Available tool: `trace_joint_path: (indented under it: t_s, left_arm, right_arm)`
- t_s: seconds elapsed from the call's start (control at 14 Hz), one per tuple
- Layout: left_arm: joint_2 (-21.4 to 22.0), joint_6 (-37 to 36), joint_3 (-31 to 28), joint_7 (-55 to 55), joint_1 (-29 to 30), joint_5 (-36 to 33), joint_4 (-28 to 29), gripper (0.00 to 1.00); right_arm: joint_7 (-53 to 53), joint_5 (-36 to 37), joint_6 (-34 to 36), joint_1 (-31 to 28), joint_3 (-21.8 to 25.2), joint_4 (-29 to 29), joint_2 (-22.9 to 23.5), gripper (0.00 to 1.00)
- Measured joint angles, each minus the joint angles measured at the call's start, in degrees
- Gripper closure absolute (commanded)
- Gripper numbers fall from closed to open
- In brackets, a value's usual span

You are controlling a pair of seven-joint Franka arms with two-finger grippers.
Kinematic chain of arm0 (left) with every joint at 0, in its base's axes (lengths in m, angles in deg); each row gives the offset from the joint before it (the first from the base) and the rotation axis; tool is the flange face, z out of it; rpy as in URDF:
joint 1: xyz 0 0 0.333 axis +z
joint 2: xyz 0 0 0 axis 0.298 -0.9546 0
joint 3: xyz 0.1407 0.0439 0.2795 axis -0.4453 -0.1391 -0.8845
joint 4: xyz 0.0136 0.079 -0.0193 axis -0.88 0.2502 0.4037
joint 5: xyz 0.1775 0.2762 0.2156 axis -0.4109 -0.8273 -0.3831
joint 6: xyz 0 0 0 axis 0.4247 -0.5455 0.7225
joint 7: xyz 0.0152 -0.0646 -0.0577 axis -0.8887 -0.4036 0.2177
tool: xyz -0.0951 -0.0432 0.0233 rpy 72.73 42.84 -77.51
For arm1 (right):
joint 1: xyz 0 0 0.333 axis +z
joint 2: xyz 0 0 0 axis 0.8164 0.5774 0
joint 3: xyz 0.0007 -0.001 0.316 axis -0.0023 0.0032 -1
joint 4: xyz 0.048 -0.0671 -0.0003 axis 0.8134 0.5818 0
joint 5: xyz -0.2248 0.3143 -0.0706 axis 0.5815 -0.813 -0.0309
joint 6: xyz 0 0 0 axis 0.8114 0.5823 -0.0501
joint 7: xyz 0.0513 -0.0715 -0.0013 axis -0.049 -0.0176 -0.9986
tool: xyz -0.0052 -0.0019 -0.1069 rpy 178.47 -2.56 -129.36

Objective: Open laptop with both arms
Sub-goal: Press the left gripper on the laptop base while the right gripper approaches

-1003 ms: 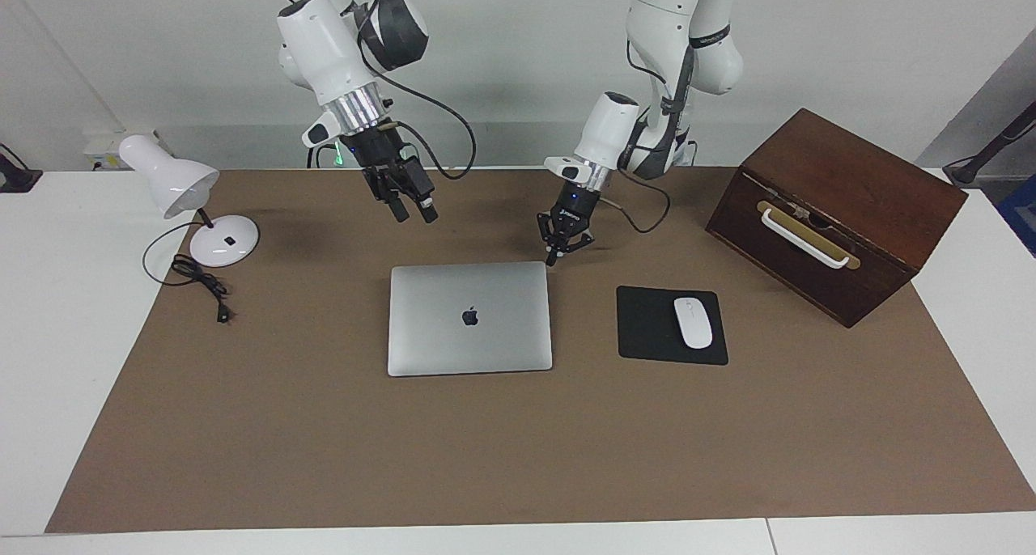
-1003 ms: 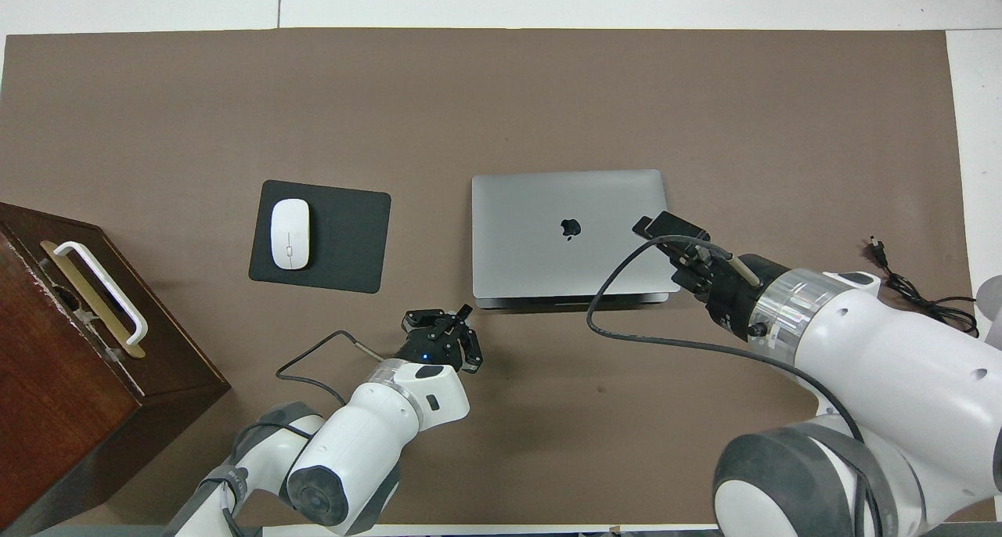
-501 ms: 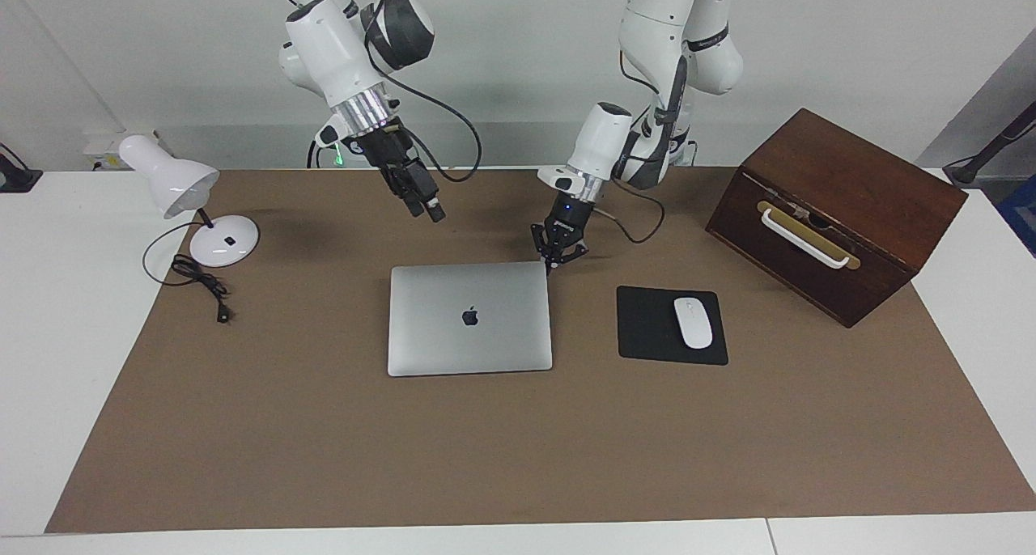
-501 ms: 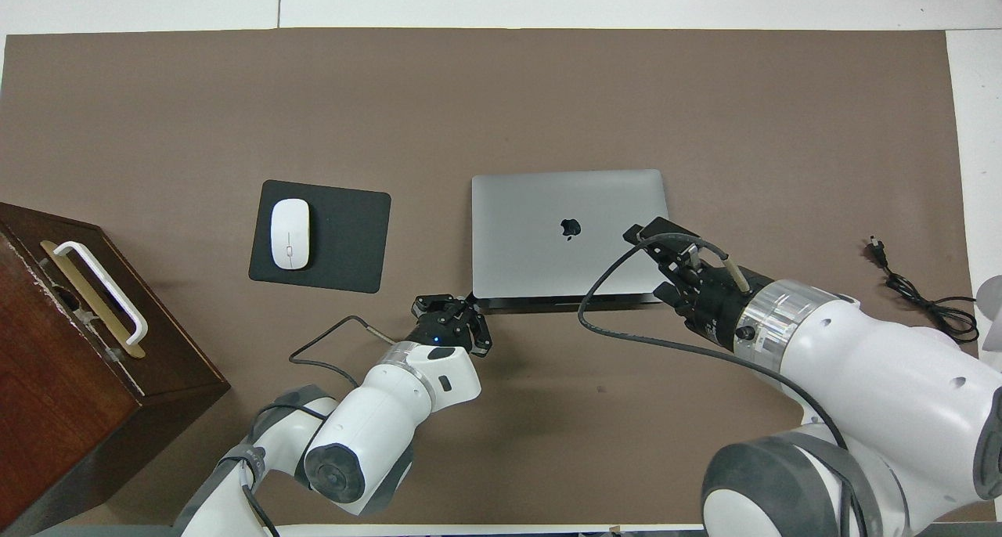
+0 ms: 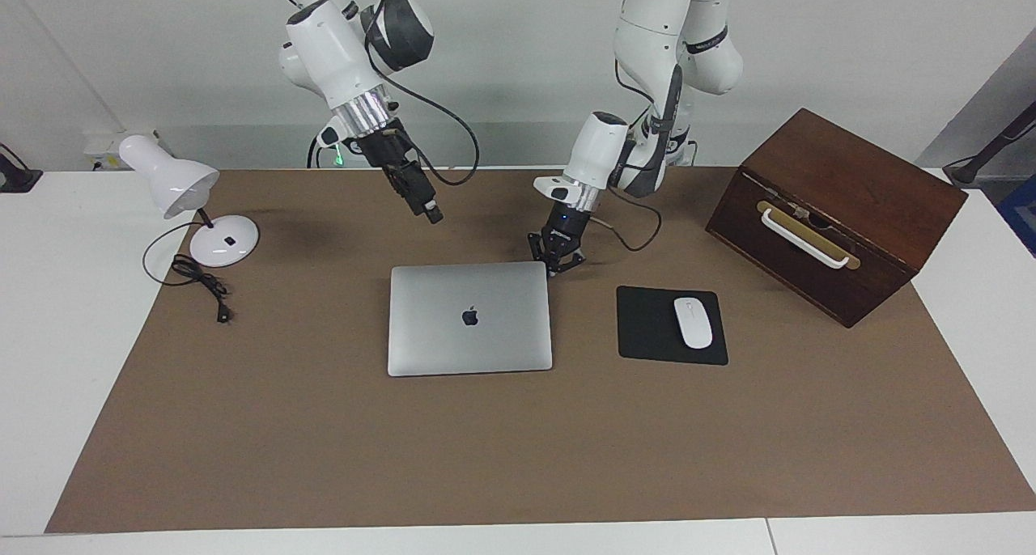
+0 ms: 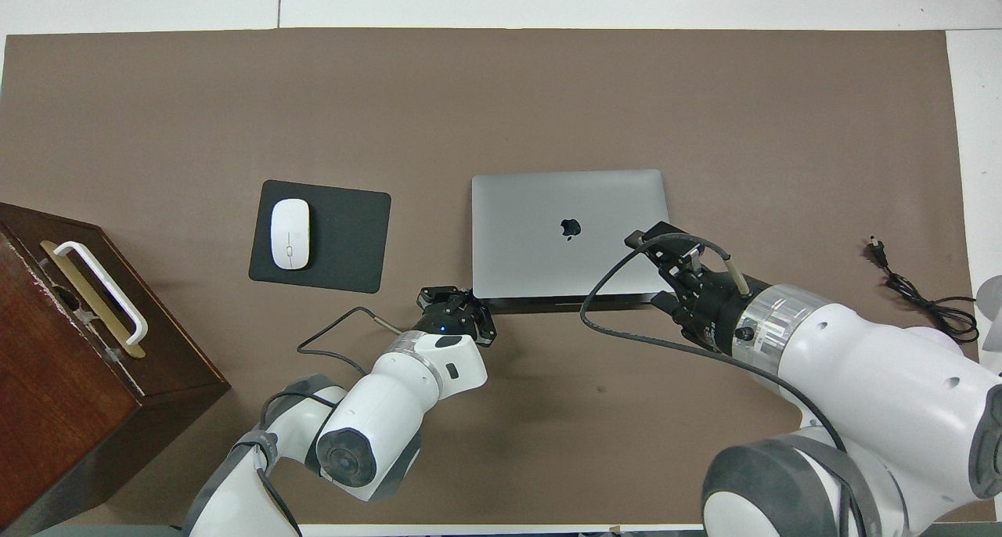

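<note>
At the laptop's [image 5: 469, 318] robot-side corner near the mouse pad [image 5: 671, 325]: left gripper [image 5: 555, 269], fingertips shut and empty, having dropped to the closed lid's edge, probably readying to pry; right gripper [image 5: 431, 213] hanging above, wide open and empty.

Laptop [image 5: 469, 319]: plain silver-grey lid with a black logo at its centre. Mouse pad [image 5: 651, 326]: solid black, carrying a white mouse [image 5: 693, 322]. Table covering [image 5: 518, 442]: uniform brown. Box [image 5: 842, 207]: dark brown wood, white handle. Lamp [image 5: 174, 184]: white, black cord.
</note>
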Motion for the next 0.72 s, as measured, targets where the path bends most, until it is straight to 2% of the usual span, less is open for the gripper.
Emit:
trace_joint_path:
  t_s: [0.72]
  left_arm:
    - [-1.1,0.1,-0.1,0.0,0.0,0.1,-1.1,1.0]
  right_arm:
    - [-4.8,0.0,7.9,1.3,-0.1,0.2,-0.2,0.0]
